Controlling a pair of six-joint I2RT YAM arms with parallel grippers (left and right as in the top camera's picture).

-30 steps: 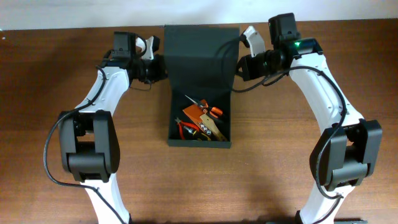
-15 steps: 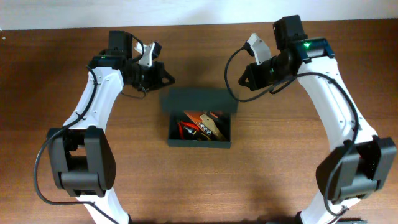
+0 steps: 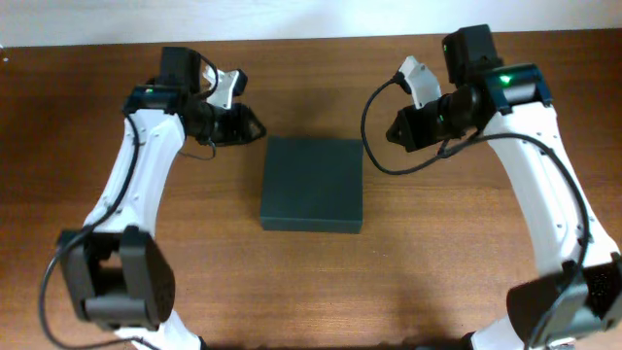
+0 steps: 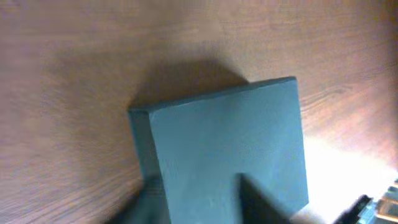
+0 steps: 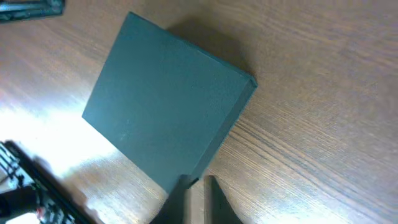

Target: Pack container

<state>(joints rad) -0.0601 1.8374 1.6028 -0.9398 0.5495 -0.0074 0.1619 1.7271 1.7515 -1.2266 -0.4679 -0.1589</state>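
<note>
Container (image 3: 312, 184) between two inward-bent arms (image 3: 133, 170)

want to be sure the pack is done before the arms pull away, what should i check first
1. Container closed, top flat: ok.
2. Nothing sticking out at its edges: ok.
3. Left tool apart from the container: ok.
4. Right tool apart from the container: ok.
5. Both tools carrying nothing: ok, none seen.
6. Contents inside: cannot tell, hidden by the closed top.
</note>
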